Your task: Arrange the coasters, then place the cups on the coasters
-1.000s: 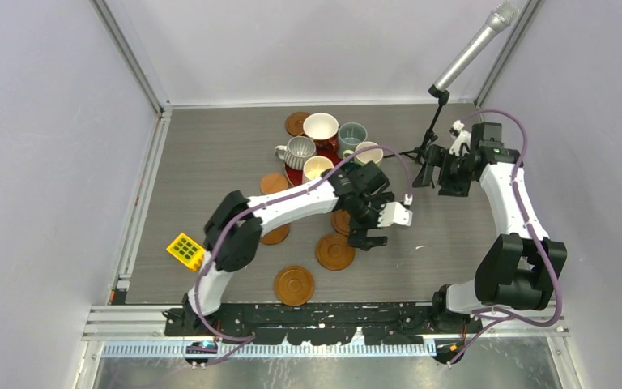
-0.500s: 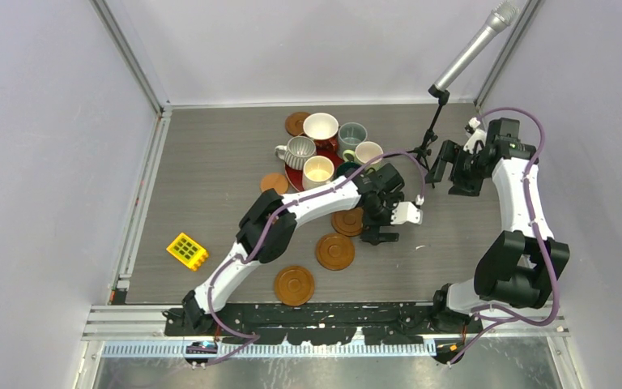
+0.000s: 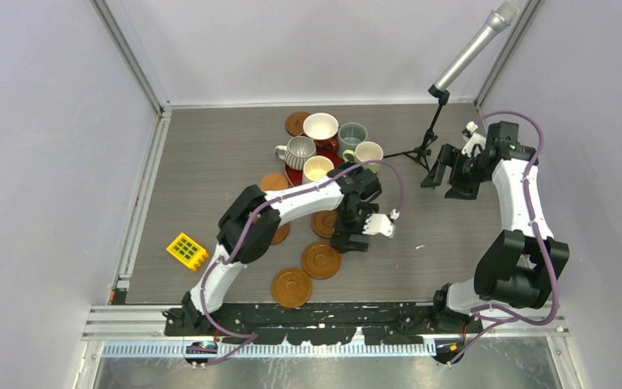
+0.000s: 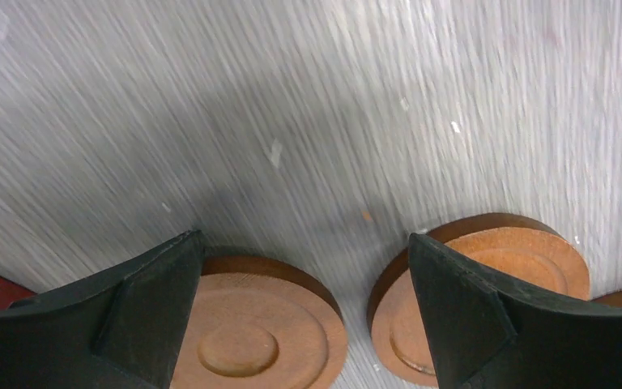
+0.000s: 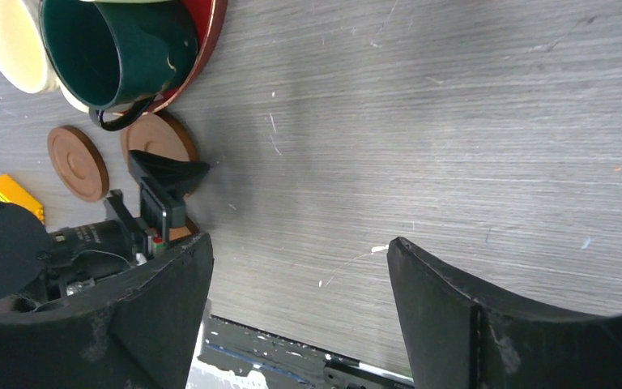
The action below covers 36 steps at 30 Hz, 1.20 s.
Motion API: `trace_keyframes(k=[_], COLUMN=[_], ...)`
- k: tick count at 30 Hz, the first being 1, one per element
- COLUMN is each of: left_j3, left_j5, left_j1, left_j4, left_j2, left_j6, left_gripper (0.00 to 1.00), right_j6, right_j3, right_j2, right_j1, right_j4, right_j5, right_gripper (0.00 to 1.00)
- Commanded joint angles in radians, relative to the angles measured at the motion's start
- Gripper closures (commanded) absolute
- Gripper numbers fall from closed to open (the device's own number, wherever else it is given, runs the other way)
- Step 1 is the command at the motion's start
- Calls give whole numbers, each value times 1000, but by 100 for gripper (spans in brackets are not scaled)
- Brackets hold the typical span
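Several brown coasters lie scattered on the table: one at the back (image 3: 296, 123), one by the tray (image 3: 274, 181), one at the left arm (image 3: 324, 223), and two nearer the front (image 3: 321, 260) (image 3: 291, 288). The cups cluster on and around the red tray (image 3: 292, 176): white (image 3: 321, 127), grey-blue (image 3: 351, 134), ribbed (image 3: 298, 151) and two cream (image 3: 368, 151) (image 3: 317, 168). The dark teal cup (image 5: 121, 49) shows in the right wrist view. My left gripper (image 3: 348, 239) (image 4: 304, 243) is open low over two coasters (image 4: 267, 332) (image 4: 518, 259), holding neither. My right gripper (image 3: 445, 168) (image 5: 300, 243) hangs open over bare table.
A microphone on a tripod stand (image 3: 431, 139) rises right beside my right gripper. A yellow block (image 3: 186, 250) lies near the left edge. Metal rails and walls bound the table on the left, back and right.
My left gripper has drawn back to the left and nearer, and the coasters beside it have shifted left with it. The right arm swung a little to the right, still open.
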Motion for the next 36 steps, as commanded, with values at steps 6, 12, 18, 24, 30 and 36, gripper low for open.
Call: trace_keyframes(k=[6, 12, 18, 24, 30, 36], left_j3=[-299, -458, -500, -556, -574, -606], left_j5=[-51, -63, 22, 76, 66, -28], left_j1=[96, 200, 325, 377, 444, 479], left_j4=[-102, -44, -11, 109, 186, 200], left_j2=[-182, -296, -402, -547, -672, -755], left_j6=[155, 197, 136, -10, -180, -211], left_gripper=[0, 0, 0, 0, 0, 0], right_j6=[42, 109, 263, 450, 538, 581], right_j3=[-79, -128, -171, -186, -132, -69], right_j2=[6, 23, 76, 175, 297, 424], right_j1=[39, 147, 226, 318, 414, 443], right_j4=[41, 147, 336, 550, 676, 694], right_j5=[-45, -4, 52, 133, 203, 253], right_gripper=[20, 29, 42, 46, 47, 57])
